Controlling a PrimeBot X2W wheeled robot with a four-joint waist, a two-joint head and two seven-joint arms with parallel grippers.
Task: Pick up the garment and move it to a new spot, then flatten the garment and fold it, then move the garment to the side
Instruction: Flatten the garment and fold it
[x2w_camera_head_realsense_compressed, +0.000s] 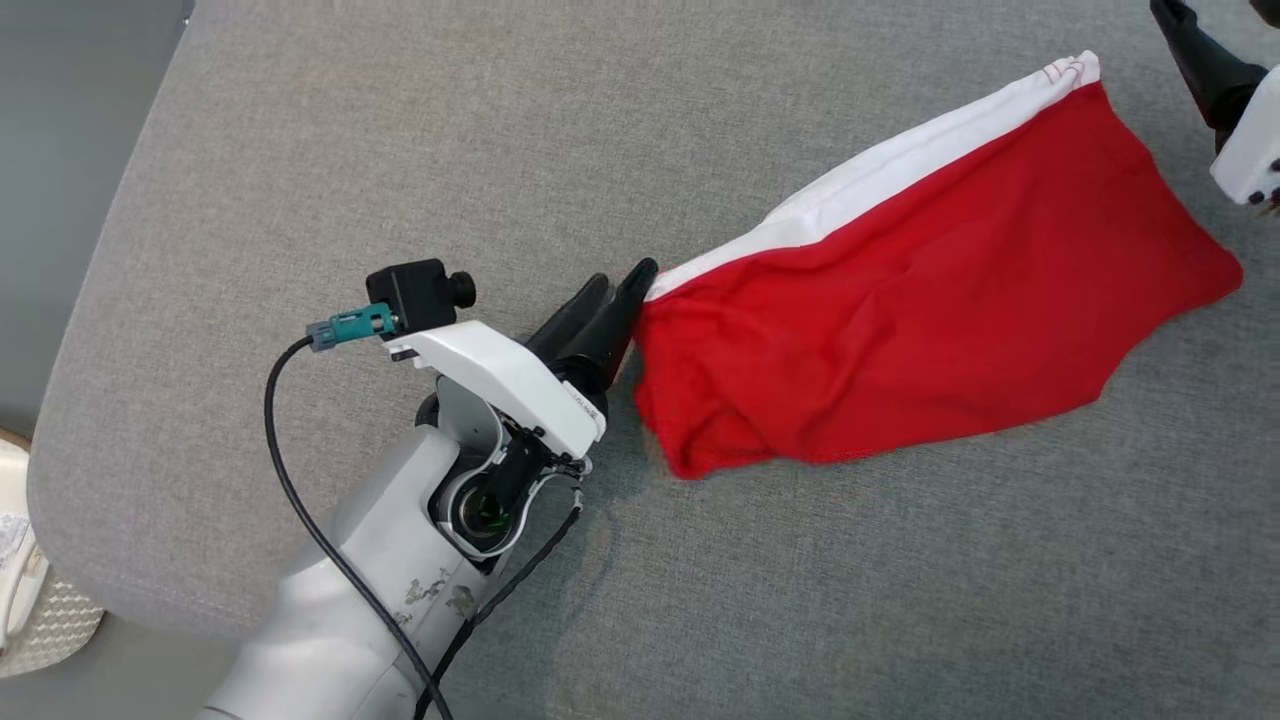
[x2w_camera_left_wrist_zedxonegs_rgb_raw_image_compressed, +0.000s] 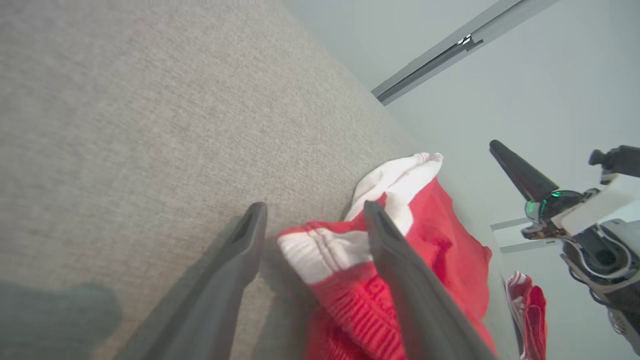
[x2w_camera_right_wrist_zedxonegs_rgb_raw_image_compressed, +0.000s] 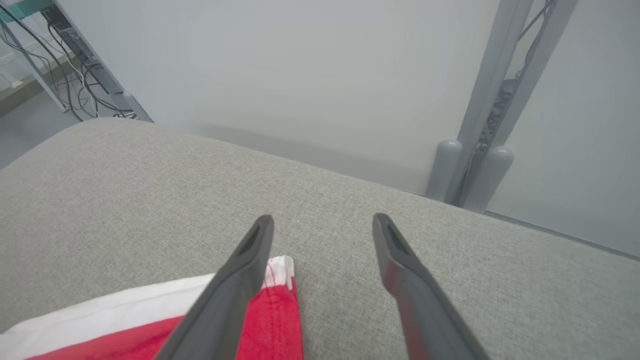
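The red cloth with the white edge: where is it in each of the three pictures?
Head view: red-and-white garment spread right of centre.
Left wrist view: bottom centre, its end between the fingers of the open left gripper.
Right wrist view: its corner at the bottom, left of centre.
Shared landmark: the white band along one edge, on the grey fabric surface.

Looks like a lab or test room. Big table (x2w_camera_right_wrist_zedxonegs_rgb_raw_image_compressed: 125, 190) with grey cloth, plain pale wall (x2w_camera_right_wrist_zedxonegs_rgb_raw_image_compressed: 300, 65) right behind it, grey metal posts (x2w_camera_right_wrist_zedxonegs_rgb_raw_image_compressed: 470, 170) at its edge, tangled wires (x2w_camera_right_wrist_zedxonegs_rgb_raw_image_compressed: 75, 80) past one corner.
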